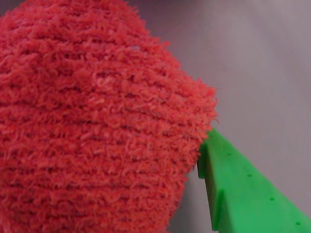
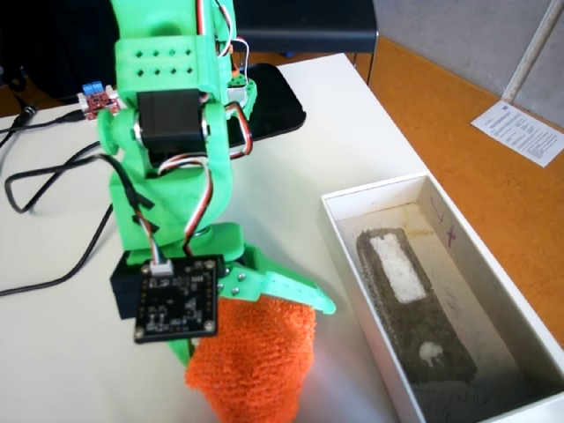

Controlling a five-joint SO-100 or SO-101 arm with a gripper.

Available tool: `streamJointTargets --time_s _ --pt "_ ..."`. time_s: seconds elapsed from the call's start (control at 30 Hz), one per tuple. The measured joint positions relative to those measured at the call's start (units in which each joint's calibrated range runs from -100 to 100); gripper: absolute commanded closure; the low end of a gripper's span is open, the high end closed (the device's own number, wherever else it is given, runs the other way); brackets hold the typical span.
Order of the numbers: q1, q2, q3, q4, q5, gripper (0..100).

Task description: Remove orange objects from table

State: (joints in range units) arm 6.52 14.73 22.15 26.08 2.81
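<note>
One orange lump (image 2: 251,357) between open green fingers on table (image 2: 62,352)

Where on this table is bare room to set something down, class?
Bare tabletop lies left of the arm, below the cables, and in the strip between the orange lump and white box. It is crowded around the gripper and near the black device.

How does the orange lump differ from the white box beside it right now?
The orange lump is fuzzy, rounded and soft-looking; the white box is smooth, rigid and rectangular. The lump is narrower than the box. The lump sits between the open green fingers; the box stands free, touched by nothing. The box is open-topped with a grey insert inside; the lump holds nothing. Both are on the white table.
</note>
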Motion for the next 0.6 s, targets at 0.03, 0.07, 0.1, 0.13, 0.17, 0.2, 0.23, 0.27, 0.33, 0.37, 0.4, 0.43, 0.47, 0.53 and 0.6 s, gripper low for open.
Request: streamJointTargets --time_s 0.03,0.07,0.1,0.13,0.17,0.2,0.23,0.27,0.33,0.37,0.4,0.43,0.47,0.53,0.6 --pt "-0.16 1.07 -0.66 -0.10 0.00 63" --pt "-0.25 1.79 -1.22 -0.10 0.00 75" --pt "-0.25 2.14 -1.50 -0.10 0.00 90" --pt "-0.25 2.59 -1.97 -0.10 0.00 100" --pt "-0.25 2.95 -2.25 -0.10 0.05 100" --pt "-0.33 3.21 -2.44 -0.10 0.15 100" --pt "-0.57 3.21 -2.72 -0.10 0.15 100" --pt "-0.82 3.21 -3.00 -0.20 0.15 100" --pt "-0.82 3.30 -3.28 -0.40 0.29 100" --pt "-0.74 3.30 -3.28 -0.50 0.34 100" --pt "-0.57 3.30 -3.37 -0.50 0.34 100" --pt "-0.41 3.30 -3.37 -0.50 0.34 100" --pt "-0.41 3.30 -3.37 -0.50 0.34 100" --pt "-0.41 2.86 -3.37 -0.50 -0.20 100" --pt "-0.41 0.54 -3.37 -0.50 -1.07 100"
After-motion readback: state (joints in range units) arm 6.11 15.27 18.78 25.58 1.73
